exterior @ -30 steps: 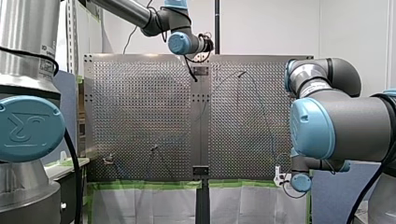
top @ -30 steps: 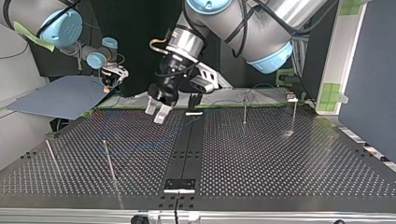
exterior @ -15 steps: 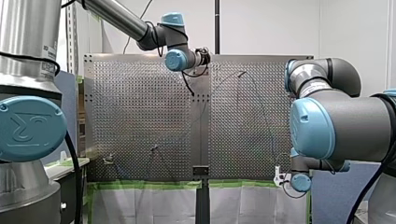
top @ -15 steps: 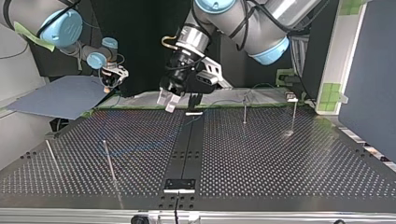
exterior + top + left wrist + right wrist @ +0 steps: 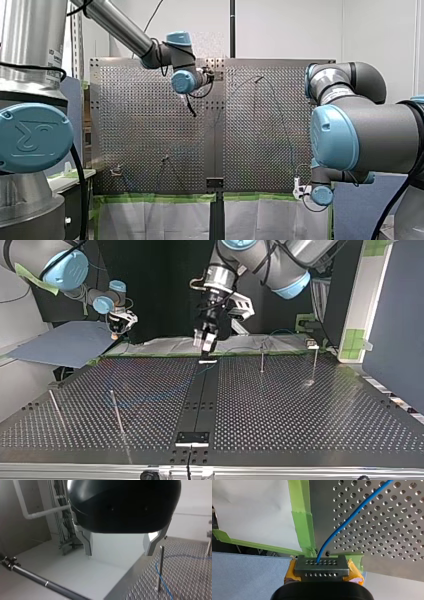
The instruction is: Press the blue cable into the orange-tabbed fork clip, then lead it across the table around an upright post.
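Landmark: the black strip (image 5: 200, 390) down the middle of the perforated table (image 5: 300, 415); I give all places from it.

Left claw (image 5: 118, 554): it hovers over the strip's end on the arms' side, near the table edge. The metal fingers stand apart and nothing is between them.

Right claw (image 5: 321, 566): it is well away from the strip, past the table's corner, above a blue-grey sheet (image 5: 65, 345). Its yellow pads are apart, on either side of a grey metal block with holes, from which the blue cable (image 5: 352, 517) runs.

Blue cable: from the right claw it runs onto the table and lies loose there, going toward the strip. In the left wrist view a part of it passes by the foot of an upright post (image 5: 159, 567), which stands a little to the side of the strip. I cannot tell whether the two touch.

Fork clip: I find no orange tab in any view, so I cannot say where it stands from the strip.

Done, as I judge: only the grasp on the cable's end.

Left to do: pressing the cable into the clip, then leading it across the strip and around a post.
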{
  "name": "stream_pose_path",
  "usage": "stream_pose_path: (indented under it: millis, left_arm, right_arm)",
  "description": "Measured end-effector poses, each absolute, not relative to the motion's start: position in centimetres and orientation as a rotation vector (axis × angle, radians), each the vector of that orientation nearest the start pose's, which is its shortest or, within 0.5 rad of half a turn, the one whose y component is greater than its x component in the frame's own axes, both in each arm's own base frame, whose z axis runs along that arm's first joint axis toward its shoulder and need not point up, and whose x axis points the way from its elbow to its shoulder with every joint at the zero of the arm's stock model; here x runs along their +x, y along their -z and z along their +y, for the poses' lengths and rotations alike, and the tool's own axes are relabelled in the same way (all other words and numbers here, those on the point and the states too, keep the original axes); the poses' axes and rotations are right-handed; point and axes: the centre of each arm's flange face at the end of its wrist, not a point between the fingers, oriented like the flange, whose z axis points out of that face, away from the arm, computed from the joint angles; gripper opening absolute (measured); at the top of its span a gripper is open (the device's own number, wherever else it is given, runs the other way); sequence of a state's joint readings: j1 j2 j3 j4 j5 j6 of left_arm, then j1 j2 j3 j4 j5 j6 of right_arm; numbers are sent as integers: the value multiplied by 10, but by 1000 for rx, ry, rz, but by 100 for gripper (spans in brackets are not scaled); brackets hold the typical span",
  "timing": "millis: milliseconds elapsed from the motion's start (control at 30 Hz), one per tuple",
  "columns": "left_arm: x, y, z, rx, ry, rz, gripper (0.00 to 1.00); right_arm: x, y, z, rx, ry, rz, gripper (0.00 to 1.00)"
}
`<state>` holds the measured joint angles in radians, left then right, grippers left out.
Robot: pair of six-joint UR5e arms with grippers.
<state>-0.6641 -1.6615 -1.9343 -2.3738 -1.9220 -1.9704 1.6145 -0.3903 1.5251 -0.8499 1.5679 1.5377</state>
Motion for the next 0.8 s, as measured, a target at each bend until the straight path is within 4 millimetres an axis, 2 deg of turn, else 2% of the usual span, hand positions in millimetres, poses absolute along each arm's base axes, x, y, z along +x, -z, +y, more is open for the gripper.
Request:
stream_pose_path:
  millis: [500,800]
  left_arm:
    - [318,-284,-358,-202,513,1362,100]
    - [302,-211,-342,-164,437,1493,100]
  right_arm:
    - [162,155,-619,1477,-1070,-1359,0]
    - [163,153,-621,1475,-1074,-1355,0]
